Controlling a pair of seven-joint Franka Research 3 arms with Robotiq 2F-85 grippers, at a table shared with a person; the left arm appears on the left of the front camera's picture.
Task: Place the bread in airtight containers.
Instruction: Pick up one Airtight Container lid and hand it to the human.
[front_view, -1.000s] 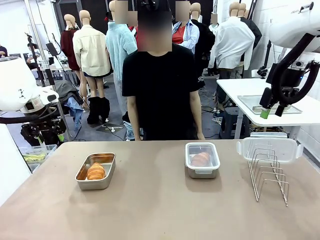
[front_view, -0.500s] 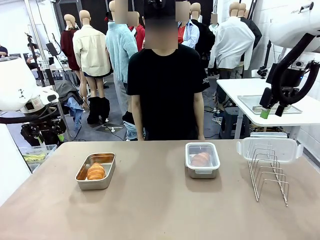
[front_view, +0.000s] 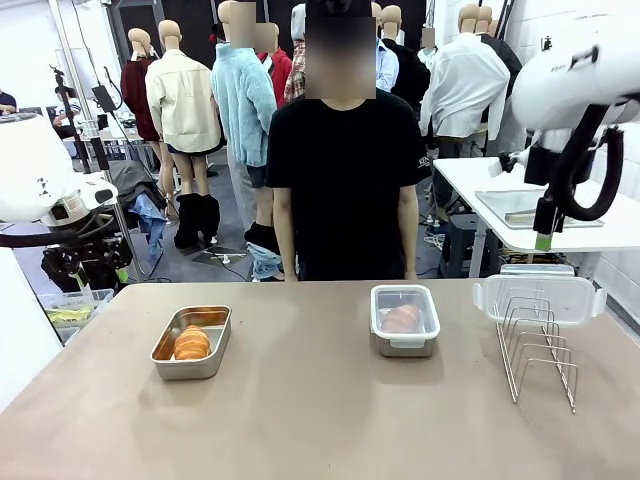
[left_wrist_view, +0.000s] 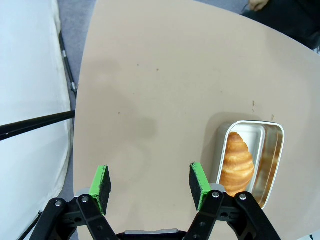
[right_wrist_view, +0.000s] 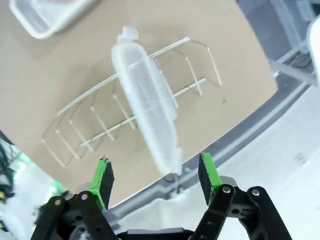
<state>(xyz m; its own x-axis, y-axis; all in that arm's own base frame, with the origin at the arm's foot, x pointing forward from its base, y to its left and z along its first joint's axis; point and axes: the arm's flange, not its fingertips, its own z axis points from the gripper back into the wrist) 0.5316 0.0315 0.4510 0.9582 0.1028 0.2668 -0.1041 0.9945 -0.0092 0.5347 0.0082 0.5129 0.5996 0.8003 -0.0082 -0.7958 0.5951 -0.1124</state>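
Observation:
One croissant (front_view: 192, 343) lies in an uncovered steel tin (front_view: 190, 358) on the table's left side. A second croissant (front_view: 401, 318) sits in another tin (front_view: 405, 340) at the centre right, with a clear lid clipped over it. My left gripper (left_wrist_view: 150, 184) hovers open high above the table, with the uncovered tin (left_wrist_view: 272, 150) and its croissant (left_wrist_view: 236, 160) just to its right. My right gripper (right_wrist_view: 156, 177) is open above a spare clear lid (right_wrist_view: 145, 105) standing on edge in a wire rack (right_wrist_view: 90, 135). In the front view the right gripper (front_view: 543, 238) hangs well above the rack (front_view: 540, 350).
A person in a black shirt (front_view: 345, 180) stands at the table's far edge, arms down. The spare lid (front_view: 540, 296) stands upright at the rack's far end. A white side table (front_view: 600, 225) with a flat tray is behind on the right. Bare tabletop (front_view: 300, 420) lies in front.
The right arm has swung and turned its wrist, so its gripper now hangs edge-on, a little lower. The person has shifted to the right. The tins and croissants have not moved.

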